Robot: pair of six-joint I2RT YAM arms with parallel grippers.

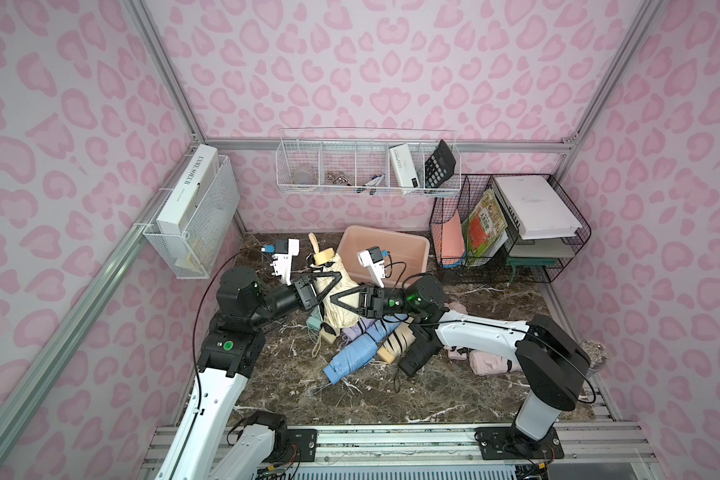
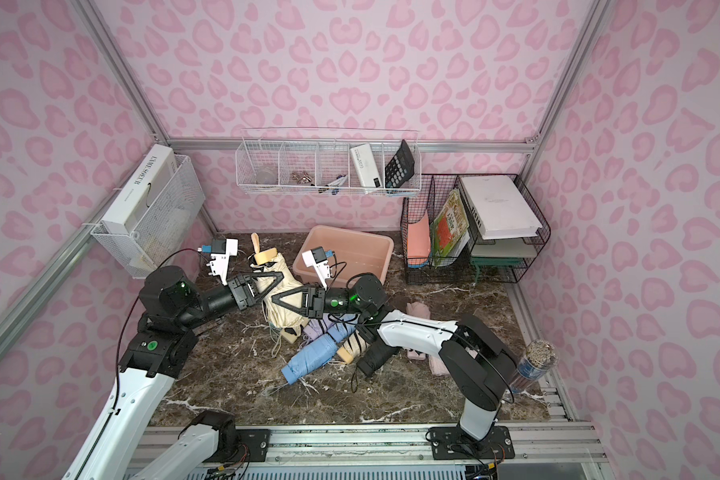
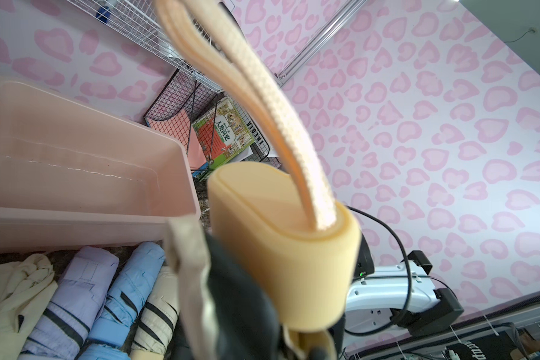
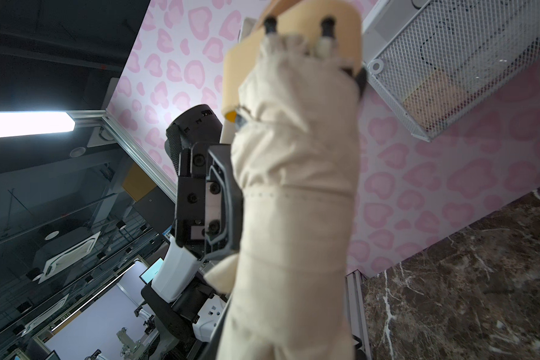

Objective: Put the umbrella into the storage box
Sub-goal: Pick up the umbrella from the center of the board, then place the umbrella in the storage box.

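Our left gripper (image 1: 329,279) is clamped on the light, floppy umbrella (image 1: 338,312) near its stiff handle (image 1: 324,254), the surest hold; whether the right gripper (image 1: 342,300) grips, we cannot tell.

Dark marble tabletop (image 1: 433,390) carries storage box (image 1: 404,249), folded umbrellas (image 1: 350,357), wire rack (image 1: 442,214).

We see soft, even light and faint shadows in both top views, edges bowed. In the right wrist view a lamp (image 4: 28,124) glares; the near umbrella (image 4: 293,202) is blurred.
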